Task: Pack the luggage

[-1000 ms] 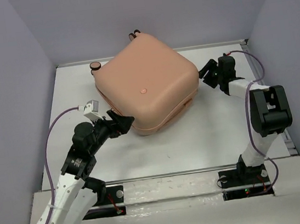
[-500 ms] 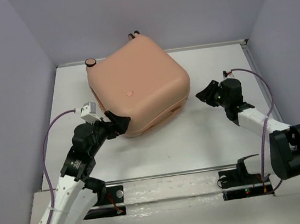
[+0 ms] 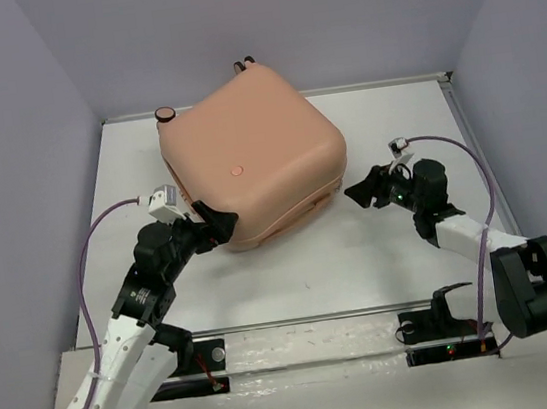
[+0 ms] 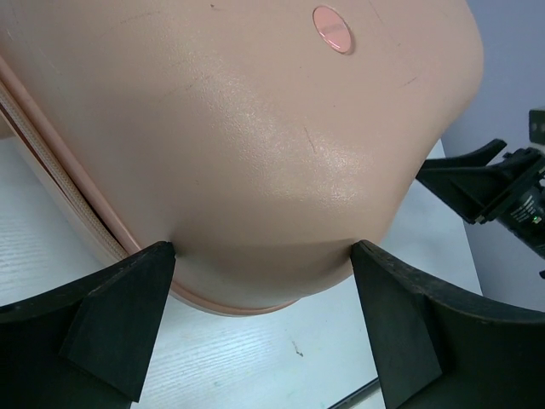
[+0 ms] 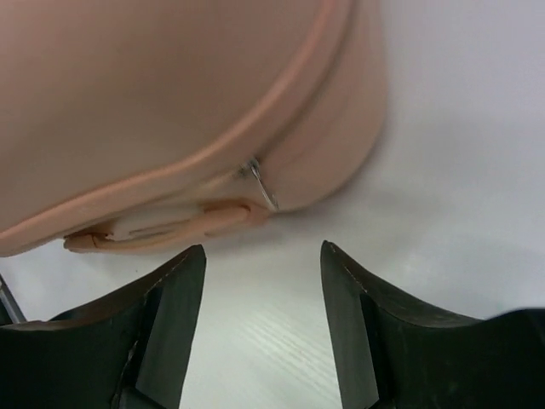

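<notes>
A small peach-pink hard-shell suitcase (image 3: pixel 253 162) with rounded corners lies shut and flat, turned askew, at the far middle of the white worktop (image 3: pixel 311 260). The left pincer (image 3: pixel 218 224), jaws spread wide, straddles its near-left corner. The right pincer (image 3: pixel 361 193), jaws partly apart and empty, faces the case's right side, near a small metal zipper pull (image 5: pixel 260 181). Unzipping looks like the step in hand: the left should brace the shell while the right closes squarely on that thin pull. Plain pale lilac walls (image 3: pixel 329 16) enclose the worktop on three sides.
</notes>
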Robot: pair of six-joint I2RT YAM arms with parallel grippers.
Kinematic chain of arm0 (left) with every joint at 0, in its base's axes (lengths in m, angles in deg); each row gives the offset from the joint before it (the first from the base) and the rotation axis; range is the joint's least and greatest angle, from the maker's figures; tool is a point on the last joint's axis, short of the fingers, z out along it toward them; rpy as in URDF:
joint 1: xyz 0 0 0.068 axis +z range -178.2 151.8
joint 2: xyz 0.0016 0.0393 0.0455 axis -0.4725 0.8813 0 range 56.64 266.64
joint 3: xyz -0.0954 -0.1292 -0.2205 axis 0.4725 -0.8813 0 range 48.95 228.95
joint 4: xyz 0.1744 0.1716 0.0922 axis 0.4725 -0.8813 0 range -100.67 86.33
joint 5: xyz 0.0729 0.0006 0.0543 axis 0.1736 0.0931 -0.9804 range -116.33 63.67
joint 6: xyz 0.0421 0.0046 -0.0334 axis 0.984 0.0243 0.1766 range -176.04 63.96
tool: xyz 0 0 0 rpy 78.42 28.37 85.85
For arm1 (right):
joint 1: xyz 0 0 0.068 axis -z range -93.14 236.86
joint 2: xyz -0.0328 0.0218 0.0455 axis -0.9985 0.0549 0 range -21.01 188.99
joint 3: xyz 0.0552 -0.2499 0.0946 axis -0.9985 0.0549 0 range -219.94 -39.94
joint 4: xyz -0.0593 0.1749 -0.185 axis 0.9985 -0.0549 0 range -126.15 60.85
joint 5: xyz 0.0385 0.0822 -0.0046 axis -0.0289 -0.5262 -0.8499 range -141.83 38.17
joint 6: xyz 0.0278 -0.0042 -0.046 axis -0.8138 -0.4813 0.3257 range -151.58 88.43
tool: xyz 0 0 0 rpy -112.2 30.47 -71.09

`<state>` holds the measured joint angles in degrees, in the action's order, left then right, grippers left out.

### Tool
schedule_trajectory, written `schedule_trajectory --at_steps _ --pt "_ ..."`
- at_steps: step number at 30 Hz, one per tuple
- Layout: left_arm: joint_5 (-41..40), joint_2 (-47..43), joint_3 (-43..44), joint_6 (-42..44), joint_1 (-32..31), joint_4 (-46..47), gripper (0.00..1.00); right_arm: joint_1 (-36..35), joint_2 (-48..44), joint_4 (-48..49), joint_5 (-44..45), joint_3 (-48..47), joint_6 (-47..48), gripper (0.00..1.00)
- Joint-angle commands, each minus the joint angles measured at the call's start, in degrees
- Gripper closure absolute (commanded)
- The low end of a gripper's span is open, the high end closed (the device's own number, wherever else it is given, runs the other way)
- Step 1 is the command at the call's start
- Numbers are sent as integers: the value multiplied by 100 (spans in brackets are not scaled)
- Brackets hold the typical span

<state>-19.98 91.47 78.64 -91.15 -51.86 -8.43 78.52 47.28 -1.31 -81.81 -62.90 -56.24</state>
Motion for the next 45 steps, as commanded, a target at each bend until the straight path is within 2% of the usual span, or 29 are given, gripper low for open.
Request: schedule_trajectory --at_steps 1,5,11,20,22,26,32,37,45 --pt "-2 77 98 110 -25 317 4 8 517 908 -710 -700 945 37" --pt "-11 77 81 136 -25 273 4 8 1027 1031 -922 -1130 1209 38" --pt "-46 112 133 171 -25 256 5 8 1546 1233 -1774 -1325 1061 44" --pt "-37 94 160 198 -25 229 5 8 1459 1874 -1345 -781 683 50" --pt "-37 68 168 198 -25 203 5 8 1371 2269 -1038 -588 490 49" --pt "-64 -29 177 215 -25 141 5 148 1379 2885 -1001 -69 234 49" --pt "-46 6 195 207 -25 141 5 148 1696 2745 -1502 -454 322 48" --pt "-55 24 204 207 -16 141 5 148 1819 2236 -1414 -903 621 51" --pt "-90 33 248 224 -16 80 5 148 2127 2201 -1397 -1131 682 53"
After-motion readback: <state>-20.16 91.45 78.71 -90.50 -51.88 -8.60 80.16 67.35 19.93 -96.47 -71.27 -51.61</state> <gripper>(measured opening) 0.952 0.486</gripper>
